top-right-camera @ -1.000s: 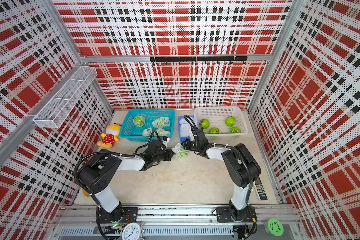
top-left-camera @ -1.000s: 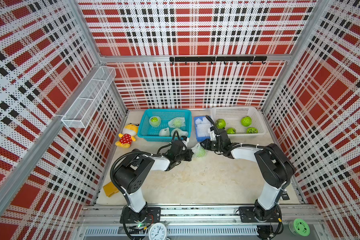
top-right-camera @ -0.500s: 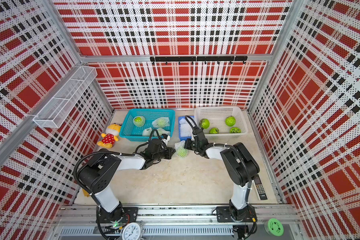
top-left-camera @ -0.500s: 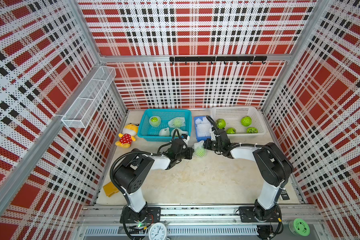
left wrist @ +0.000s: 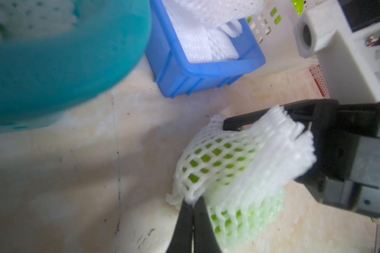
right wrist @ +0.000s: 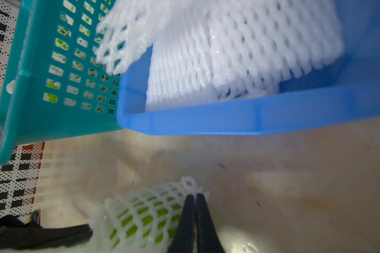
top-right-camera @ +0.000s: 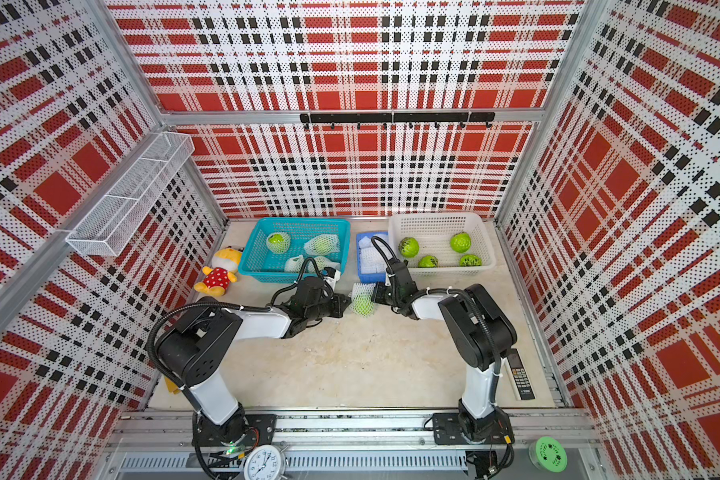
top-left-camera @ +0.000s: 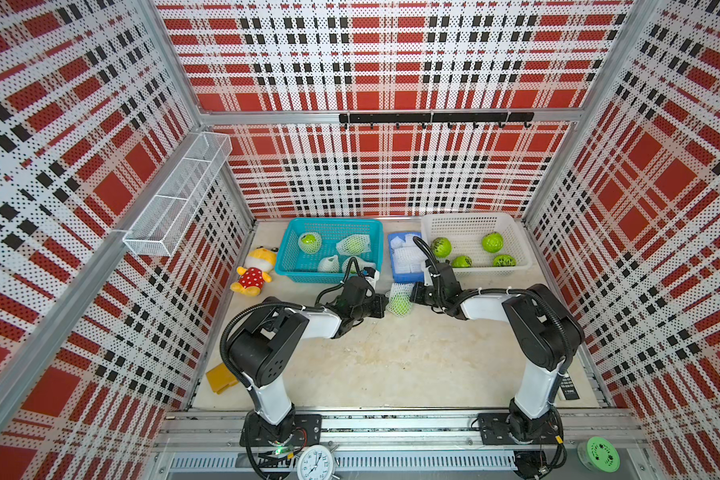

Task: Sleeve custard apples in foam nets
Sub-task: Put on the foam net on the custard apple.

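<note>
**Item 1. Teal basket** [top-left-camera: 300, 275]: far-left part of the desk [top-left-camera: 391, 365]. Holds four sleeved custard apples [top-left-camera: 309, 242]. Judged to be the drop-off for finished fruit.

**Item 2. Left hand** [top-left-camera: 385, 305]: low over the desk, in front of the teal basket. Fingers pressed together, pinching the near-left edge of the foam net; the left wrist view [left wrist: 192, 203] shows the mesh caught at the tips.

**Item 3. Foam net** [top-left-camera: 396, 291] with custard apple [top-left-camera: 400, 307] inside: mid-desk, directly between the two hands. Green skin shows through the stretched diamonds, and a loose white collar stands clear of the fruit at one end. The tube's long axis runs crosswise to the line joining the hands. Whether the fruit rests on the desk or hangs just off it cannot be told.

**Item 4. Right hand** [top-left-camera: 412, 296]: opposite the left hand and touching the net. Fingers pressed together on the far-right rim [right wrist: 194, 197].

**Item 5. Blue bin** [right wrist: 250, 118]: behind the held net, stacked with spare foam nets [right wrist: 239, 50].

**Item 6. White basket** [top-left-camera: 487, 271]: far right, with four bare custard apples [top-left-camera: 492, 242].

**Note:** both hands sit equally close, on opposite edges. Judged next step is seating the net fully, then carrying it leftward; the left arm is nearer the teal basket.
</note>
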